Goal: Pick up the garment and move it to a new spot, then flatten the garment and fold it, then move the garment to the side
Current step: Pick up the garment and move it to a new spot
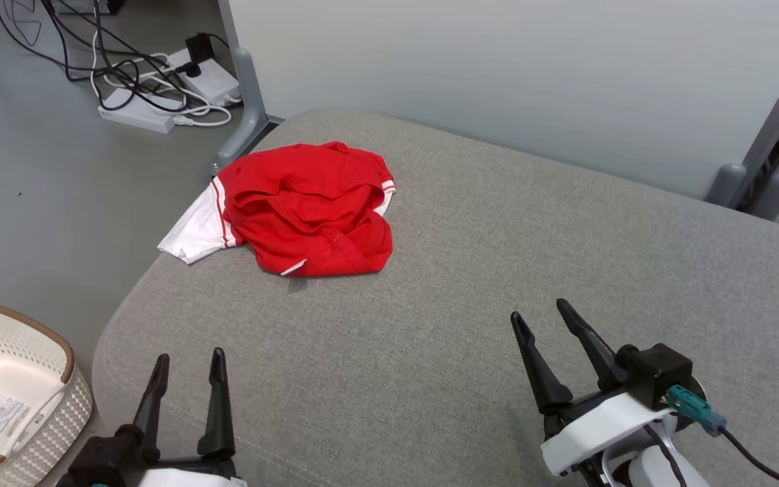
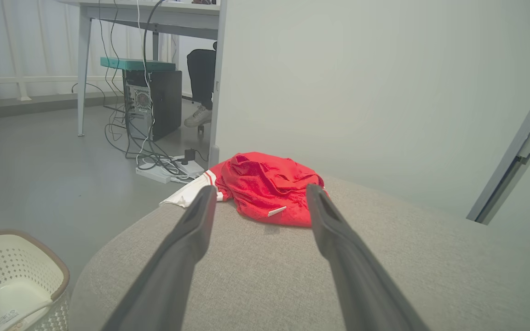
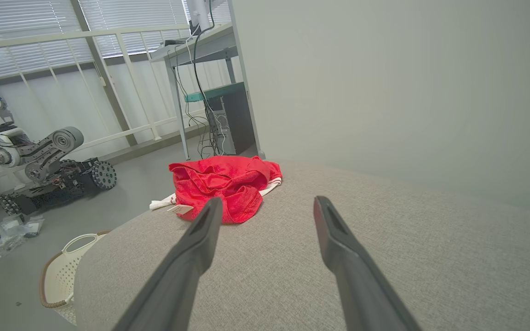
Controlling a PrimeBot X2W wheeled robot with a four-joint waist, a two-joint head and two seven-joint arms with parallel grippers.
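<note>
Red garment [image 1: 308, 210] lies crumpled at the grey cushion's [image 1: 470, 284] far left corner in the head view; left gripper [image 1: 190, 356] and right gripper [image 1: 539, 311] stand apart-fingered, empty, well short. Left wrist view: garment straight ahead. Right wrist view: ahead-left. Advise pinching a raised fold.

No text is legible. A sticker [image 1: 7, 413] in the laundry basket [image 1: 80, 406] carries print too small to read.
</note>
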